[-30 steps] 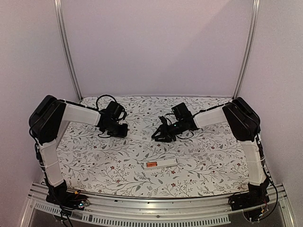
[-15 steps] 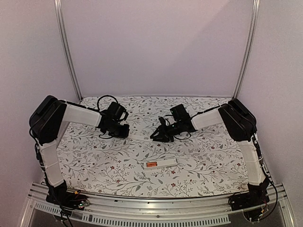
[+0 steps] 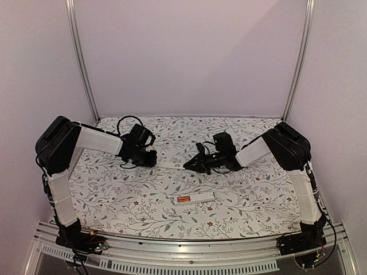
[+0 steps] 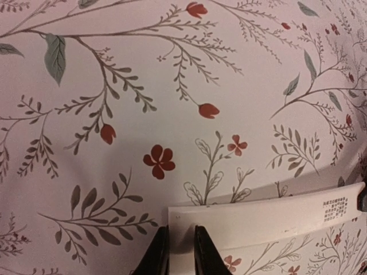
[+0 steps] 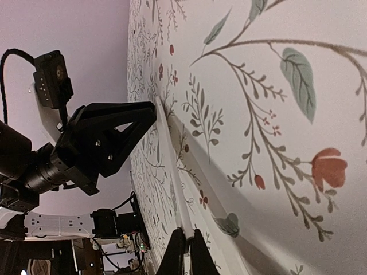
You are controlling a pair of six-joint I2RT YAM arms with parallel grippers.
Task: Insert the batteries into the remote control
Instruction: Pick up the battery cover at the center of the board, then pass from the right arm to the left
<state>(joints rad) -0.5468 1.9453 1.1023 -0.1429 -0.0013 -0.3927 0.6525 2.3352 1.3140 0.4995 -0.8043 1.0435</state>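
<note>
The remote control (image 3: 198, 198) is a white bar lying flat on the near middle of the cloth. Two orange-red batteries show at its left end. Farther back, a thin white cover strip (image 3: 170, 165) hangs between both grippers. My left gripper (image 3: 151, 161) is slightly open at the strip's left end (image 4: 264, 220), its fingertips (image 4: 179, 238) at the corner. A small dark printed patch (image 4: 335, 209) sits near the strip's other end. My right gripper (image 3: 189, 165) is shut on that end, and in its own view the gripper (image 5: 186, 236) clamps the strip (image 5: 166, 154) edge-on.
A white cloth with a floral print (image 3: 258, 195) covers the table. Metal posts (image 3: 80, 63) stand at the back corners against plain walls. The aluminium rail (image 3: 189, 255) with both arm bases runs along the near edge.
My right gripper has closed onto the right end of the white strip. The left gripper has stayed slightly open and barely moved. The remote has stayed put.
</note>
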